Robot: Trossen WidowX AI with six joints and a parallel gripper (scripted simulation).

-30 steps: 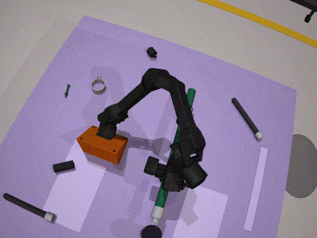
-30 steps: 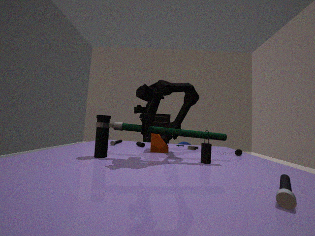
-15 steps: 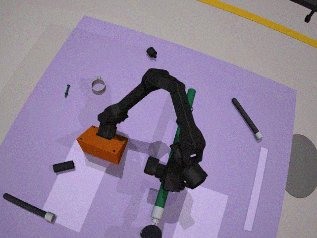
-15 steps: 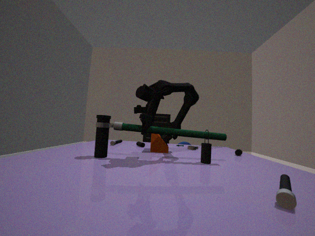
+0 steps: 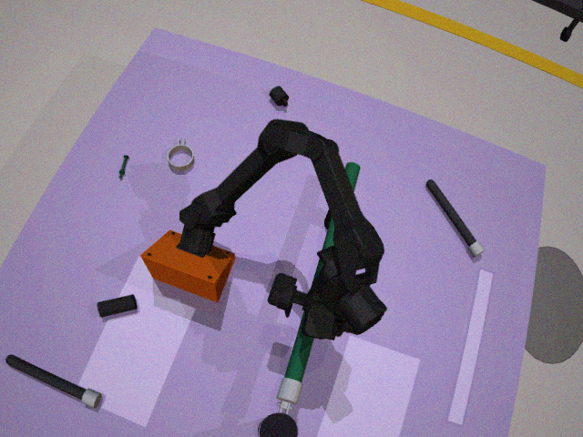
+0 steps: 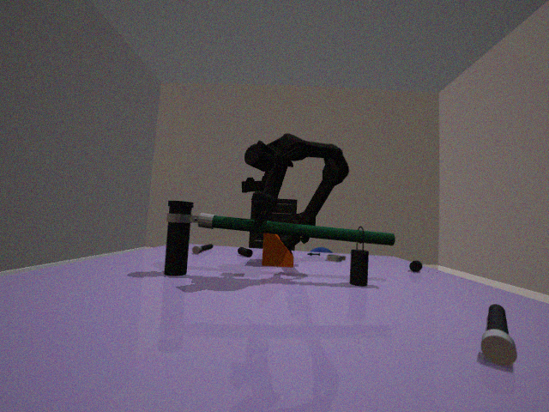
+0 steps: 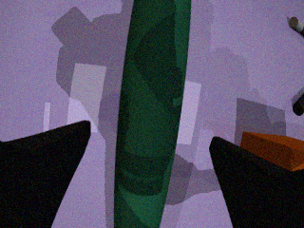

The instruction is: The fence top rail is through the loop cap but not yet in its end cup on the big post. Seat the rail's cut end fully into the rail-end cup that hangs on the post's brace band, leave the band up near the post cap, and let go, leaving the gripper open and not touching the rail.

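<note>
The green rail (image 5: 294, 364) (image 6: 310, 230) (image 7: 147, 119) runs with one end in the grey rail-end cup (image 5: 289, 391) (image 6: 206, 220). How deep it sits inside is hidden. The cup hangs on the brace band (image 6: 178, 217), high on the big post (image 5: 278, 427) (image 6: 177, 248) just under its cap. The rail passes through the loop (image 6: 360, 229) on the short post (image 6: 358, 267) and slopes slightly down toward its free end. My gripper (image 7: 152, 136) is open around the rail, one finger on each side, with a gap to the rail on both sides in the wrist view.
The orange base block (image 5: 186, 268) (image 6: 275, 252) (image 7: 271, 148) stands beside the rail. Two dark rods with pale caps lie at the left (image 5: 46, 377) and right (image 5: 452, 214). A black cylinder (image 5: 117, 305), a loose grey band (image 5: 180, 158) and a green bolt (image 5: 123, 166) also lie around.
</note>
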